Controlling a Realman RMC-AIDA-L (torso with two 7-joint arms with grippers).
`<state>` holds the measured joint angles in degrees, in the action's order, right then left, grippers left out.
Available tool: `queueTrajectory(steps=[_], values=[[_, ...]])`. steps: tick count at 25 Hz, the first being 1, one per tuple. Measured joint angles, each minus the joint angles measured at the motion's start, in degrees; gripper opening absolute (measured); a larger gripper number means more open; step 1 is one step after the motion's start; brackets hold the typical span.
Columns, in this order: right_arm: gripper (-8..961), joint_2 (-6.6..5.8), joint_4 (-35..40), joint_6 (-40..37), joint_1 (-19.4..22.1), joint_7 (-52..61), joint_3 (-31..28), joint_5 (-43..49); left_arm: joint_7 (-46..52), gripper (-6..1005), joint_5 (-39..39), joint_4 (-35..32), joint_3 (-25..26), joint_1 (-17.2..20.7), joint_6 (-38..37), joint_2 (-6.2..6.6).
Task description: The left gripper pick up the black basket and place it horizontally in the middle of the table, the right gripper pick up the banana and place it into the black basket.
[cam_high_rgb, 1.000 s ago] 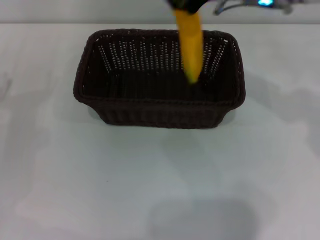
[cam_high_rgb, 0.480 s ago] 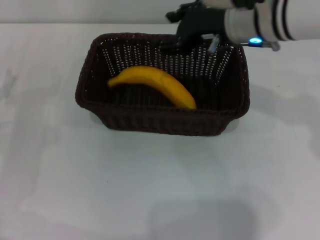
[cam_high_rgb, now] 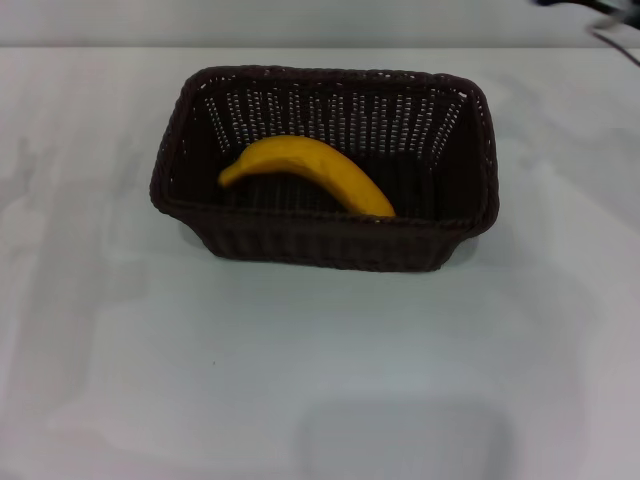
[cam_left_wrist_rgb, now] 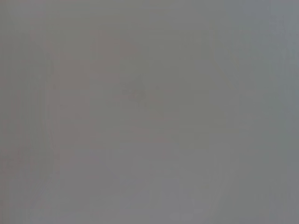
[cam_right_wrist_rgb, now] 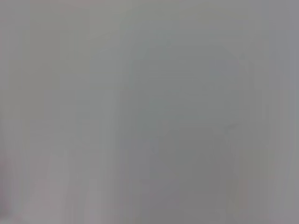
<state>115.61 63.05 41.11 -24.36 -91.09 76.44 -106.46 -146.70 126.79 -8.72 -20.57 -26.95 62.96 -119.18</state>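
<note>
Now, here is how things stand for you.

Banana: the banana [cam_high_rgb: 305, 172] lies inside the black basket [cam_high_rgb: 325, 240], curved, one end toward the basket's left wall and the other resting against the near wall on the right side.

Basket: it sits lengthwise across the table [cam_high_rgb: 320, 380], about midway between the left and right edges and nearer the far edge than the near one.

Risk: little is left to spoil. You might judge the banana's end, propped against the near wall, as the one loose point; a knock to the basket could roll it, though it looks low enough to stay in.

Second risk: the basket sits toward the far edge, so a returning arm sweeping low could clip its rim and shove it off centre.

Right arm: only a dark sliver shows at the table's far right corner, and whether it belongs to the arm is unclear.

Right gripper: you cannot tell its opening; it holds nothing.

Left gripper: out of sight; both wrist views show only blank grey.
</note>
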Motion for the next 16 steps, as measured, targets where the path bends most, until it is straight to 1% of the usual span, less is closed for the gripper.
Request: queueTrajectory(steps=[1, 2, 4, 6, 8, 9, 11, 14, 16], values=[[723, -0.01, -3.6, 2.06, 0.65, -5.43, -1.53, -7.49, -0.41, 862, 0.01, 0.26, 0.01, 0.01, 0.03, 0.0], [723, 0.05, -6.19, 3.57, 1.09, -9.7, -2.62, -12.09, -0.71, 862, 0.02, 0.55, 0.03, 0.01, 0.05, -0.04], [723, 0.15, -17.03, 10.3, 1.2, -23.37, -5.04, -25.53, -1.69, 862, 0.21, 1.6, 0.05, -0.06, 0.11, -0.07], [722, 0.16, -28.33, 18.07, 0.7, -36.67, -5.75, -37.46, -3.42, 862, 0.55, 2.9, 0.21, -0.44, 0.16, -0.13], [722, 0.36, -37.44, 24.38, 0.22, -47.23, -5.81, -45.29, -4.68, 862, 1.56, 4.14, 0.34, -0.9, 0.14, -0.21], [721, 0.47, -41.72, 27.17, 0.01, -52.4, -6.04, -48.5, -5.31, 862, 2.41, 5.07, 0.38, -1.26, 0.07, -0.25], [720, 0.67, -48.78, 30.97, -0.15, -59.65, -7.16, -51.88, -6.06, 862, 3.43, 5.85, 0.31, -1.83, -0.06, -0.27], [719, 0.66, -55.46, 33.06, -0.2, -62.92, -10.33, -52.38, -6.46, 862, 3.33, 5.94, 0.08, -2.34, -0.32, -0.29], [719, 0.66, -57.03, 33.26, 0.0, -63.08, -11.3, -52.47, -6.49, 862, 3.31, 5.95, 0.04, -2.45, -0.45, -0.22]])
